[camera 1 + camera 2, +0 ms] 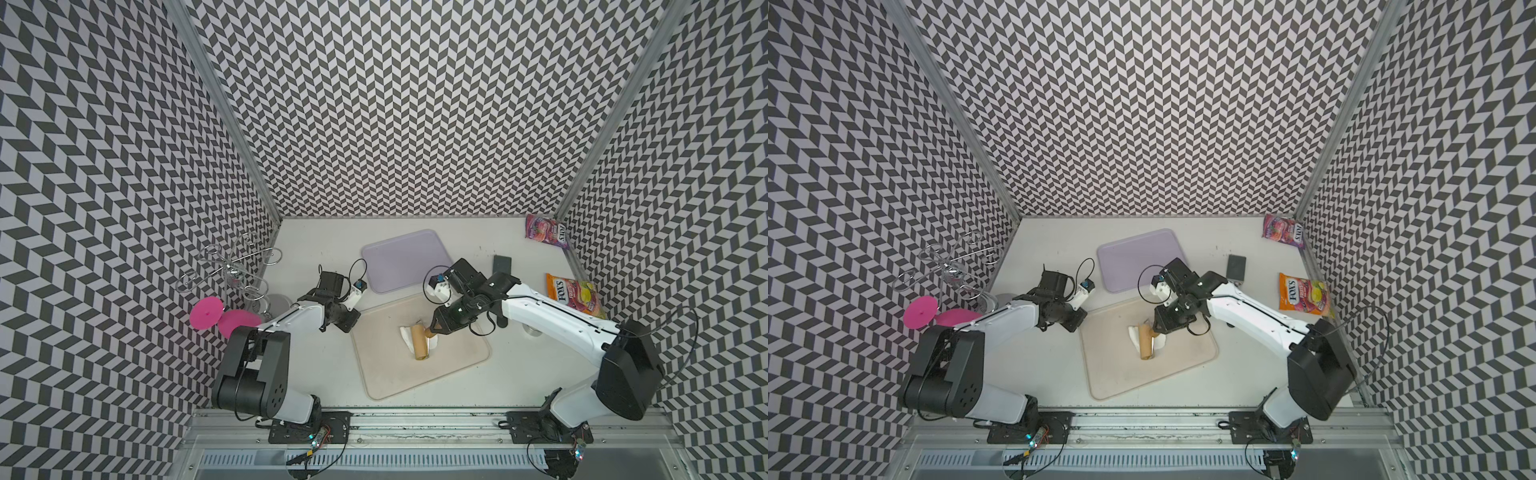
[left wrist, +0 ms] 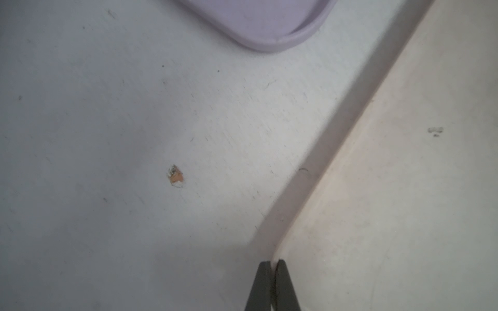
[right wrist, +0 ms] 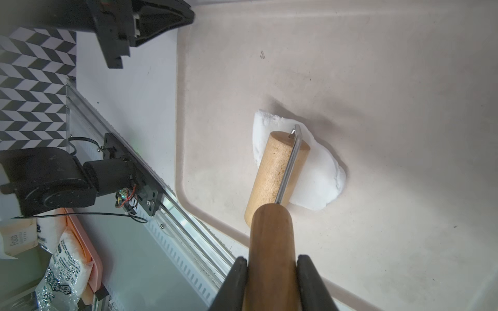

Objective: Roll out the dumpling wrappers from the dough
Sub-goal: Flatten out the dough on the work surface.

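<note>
The soft white dough (image 3: pixel 320 177) lies near the middle of the beige rounded mat (image 1: pixel 457 365) on the tabletop (image 1: pixel 316 249). It is pinned under the pale wooden roller drum (image 3: pixel 275 172) and shows on both sides of it. It looks light, soft and probably tacky, with ragged edges that would tear easily. I would not pinch it but work it through the roller, taken by the dark wooden handle (image 3: pixel 272 237). The right jaws stand partly apart, clamped on that handle. The dough's long axis runs across the drum's, out toward each arm, while the drum's runs roughly from far wall to near rail. The left jaws are nearly closed, tips at the mat's corner rim. Whether they press or pinch it I cannot tell.
</note>
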Robot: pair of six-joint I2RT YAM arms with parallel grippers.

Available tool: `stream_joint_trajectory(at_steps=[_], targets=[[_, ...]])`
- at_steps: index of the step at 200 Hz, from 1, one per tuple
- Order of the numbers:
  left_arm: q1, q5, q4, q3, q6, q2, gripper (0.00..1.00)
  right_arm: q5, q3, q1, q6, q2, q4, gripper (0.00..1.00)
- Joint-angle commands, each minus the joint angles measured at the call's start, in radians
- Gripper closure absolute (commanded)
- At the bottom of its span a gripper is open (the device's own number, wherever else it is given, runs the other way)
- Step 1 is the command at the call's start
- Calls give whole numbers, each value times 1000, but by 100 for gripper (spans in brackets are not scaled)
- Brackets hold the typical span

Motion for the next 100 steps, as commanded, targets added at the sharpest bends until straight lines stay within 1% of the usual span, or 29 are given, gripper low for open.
stream_joint_trajectory(at_steps=[1,55,100], targets=[[-13,-6,-19,-10,3,7,100,5,-41,-35,-3,17,63,100],[-13,-15,-15,-10,3,7,100,212,-88,-70,5,32,-45,100],[-12,-26,-11,-12,3,10,100,333,-103,-84,9,53,-97,100]])
